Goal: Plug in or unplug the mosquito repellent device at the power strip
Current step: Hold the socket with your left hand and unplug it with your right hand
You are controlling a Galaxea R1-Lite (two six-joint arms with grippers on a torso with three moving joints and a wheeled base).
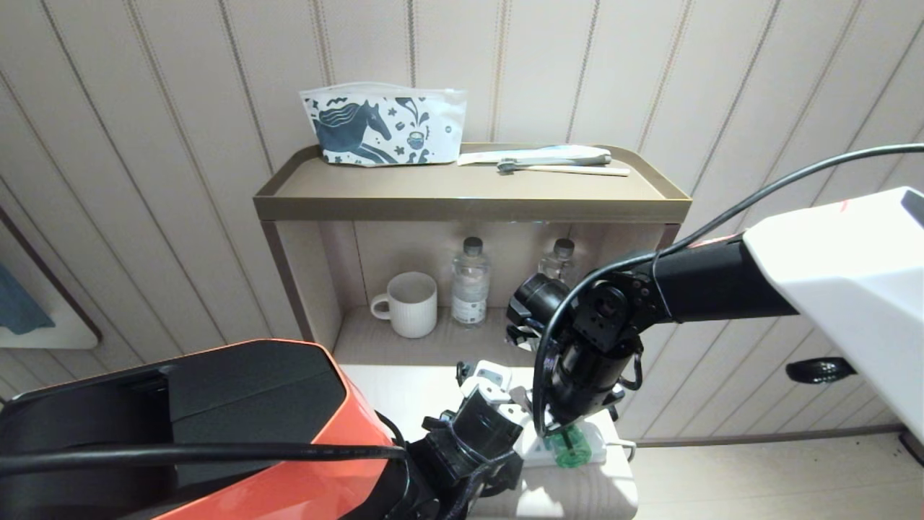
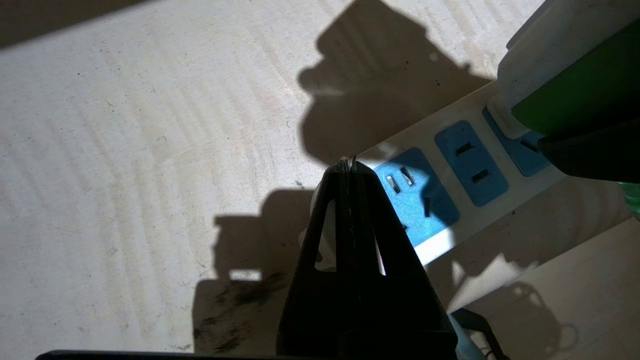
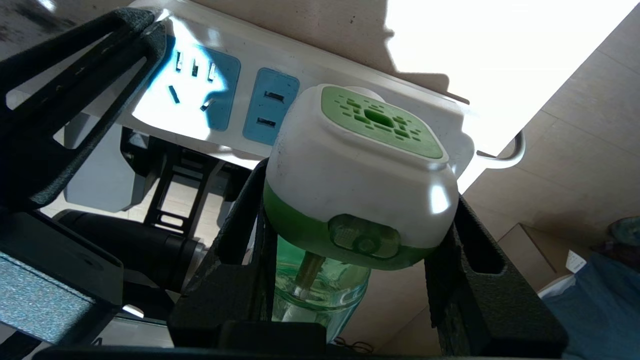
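At the edge of the pale tabletop (image 1: 404, 397), my right gripper (image 3: 350, 235) clamps the mosquito repellent device (image 3: 357, 170) by the flanks of its white-and-green housing, fingers half-spread around it, the clear green bottle hanging between them. The device sits against the last socket group of the power strip (image 3: 240, 65), at the end nearest the table's right edge; whether its prongs are fully seated I cannot tell. My left gripper (image 2: 350, 172), fingers closed together and holding nothing, presses down at the strip's opposite end. I judge the device light, rigid and smooth-shelled, likely slippery; the hard housing is the place to hold, not the bottle, and any pull should run straight along the prongs. The thin strip looks liable to lift unless pinned.
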